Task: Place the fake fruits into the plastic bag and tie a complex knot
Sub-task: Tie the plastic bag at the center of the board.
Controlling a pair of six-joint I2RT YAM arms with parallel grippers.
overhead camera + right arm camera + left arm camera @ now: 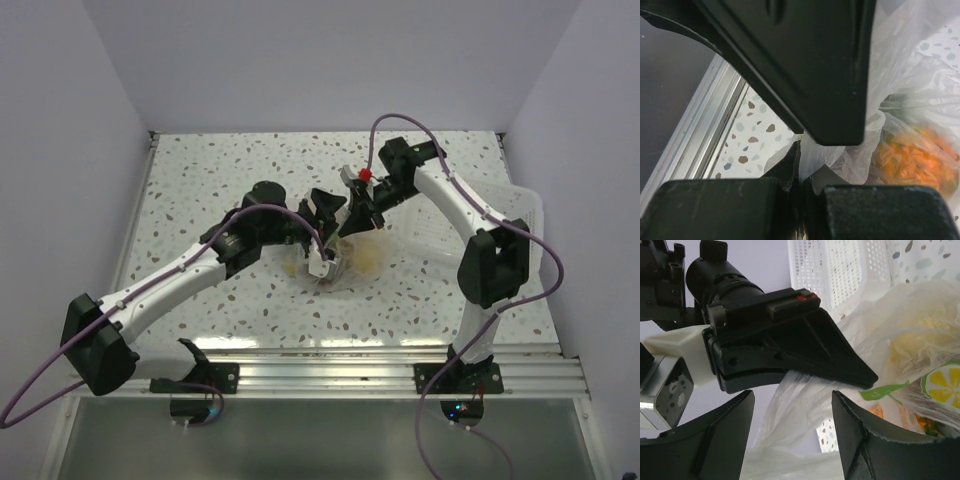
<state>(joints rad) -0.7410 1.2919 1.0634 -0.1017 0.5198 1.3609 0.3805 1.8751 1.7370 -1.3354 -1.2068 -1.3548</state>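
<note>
Right tool (801,156) pinches the neck of the plastic bag (900,315), drawn up from the fake fruits (915,155), while the spread left tool (792,405) straddles that film just above.

Thin crinkly transparent plastic bag (358,268) sits mid-bench (200,190), slumped, its upper film bunched and pulled taut upward. Glossy yellow and orange fake fruits (912,157) are inside it, blurred behind the plastic. Knot not discernible.
</note>
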